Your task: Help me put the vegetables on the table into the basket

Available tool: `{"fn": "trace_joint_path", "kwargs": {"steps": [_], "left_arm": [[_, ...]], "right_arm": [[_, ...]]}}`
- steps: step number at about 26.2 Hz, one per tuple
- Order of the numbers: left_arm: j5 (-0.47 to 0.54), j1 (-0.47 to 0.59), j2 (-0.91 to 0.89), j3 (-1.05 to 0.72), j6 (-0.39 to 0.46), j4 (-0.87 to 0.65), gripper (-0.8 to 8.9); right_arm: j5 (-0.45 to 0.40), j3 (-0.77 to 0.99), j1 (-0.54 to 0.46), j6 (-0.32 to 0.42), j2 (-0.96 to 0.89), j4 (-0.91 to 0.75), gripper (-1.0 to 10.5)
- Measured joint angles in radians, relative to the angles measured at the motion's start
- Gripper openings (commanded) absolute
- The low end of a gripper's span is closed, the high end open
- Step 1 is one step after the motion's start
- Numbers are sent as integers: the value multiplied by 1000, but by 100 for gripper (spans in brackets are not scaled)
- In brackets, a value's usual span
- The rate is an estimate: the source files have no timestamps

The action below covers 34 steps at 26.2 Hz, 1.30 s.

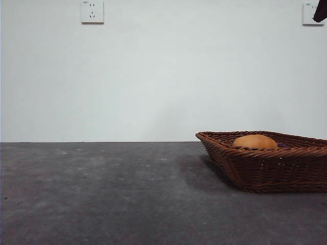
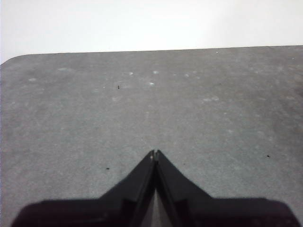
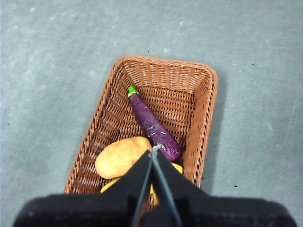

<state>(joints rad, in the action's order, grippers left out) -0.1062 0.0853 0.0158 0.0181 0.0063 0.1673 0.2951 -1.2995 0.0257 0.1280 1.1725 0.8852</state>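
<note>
The brown wicker basket (image 1: 265, 171) stands on the dark grey table (image 1: 102, 194) at the right; it also shows in the right wrist view (image 3: 199, 80). Inside it lie the purple eggplant (image 3: 151, 124) with its green stem, the tan potato (image 3: 119, 157) and the yellow vegetable (image 3: 110, 185), mostly hidden behind my jaws. In the front view only the potato (image 1: 254, 142) rises above the rim. My right gripper (image 3: 154, 150) is shut and empty, high above the basket; it shows as a dark tip (image 1: 321, 11) at the top corner. My left gripper (image 2: 155, 153) is shut and empty over bare table.
A white wall stands behind the table with a socket (image 1: 92, 11) at the upper left and another (image 1: 310, 14) at the upper right. The table's far rounded corner (image 2: 19, 59) shows in the left wrist view.
</note>
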Motion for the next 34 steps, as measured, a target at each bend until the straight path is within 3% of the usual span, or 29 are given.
{"fn": "trace_joint_path", "kwargs": {"steps": [9, 11, 16, 25, 34], "left_arm": [[0, 0, 8, 0, 0, 0, -3], [0, 0, 8, 0, 0, 0, -3], [0, 0, 8, 0, 0, 0, -3], [0, 0, 8, 0, 0, 0, -4], [0, 0, 8, 0, 0, -1, -3]], "right_arm": [[-3, 0, 0, 0, 0, 0, 0], [-53, 0, 0, 13, -9, 1, 0], [-86, 33, 0, 16, -197, -75, 0], [-137, 599, 0, -37, -690, -363, 0], [-140, 940, 0, -77, -963, -473, 0]]}}
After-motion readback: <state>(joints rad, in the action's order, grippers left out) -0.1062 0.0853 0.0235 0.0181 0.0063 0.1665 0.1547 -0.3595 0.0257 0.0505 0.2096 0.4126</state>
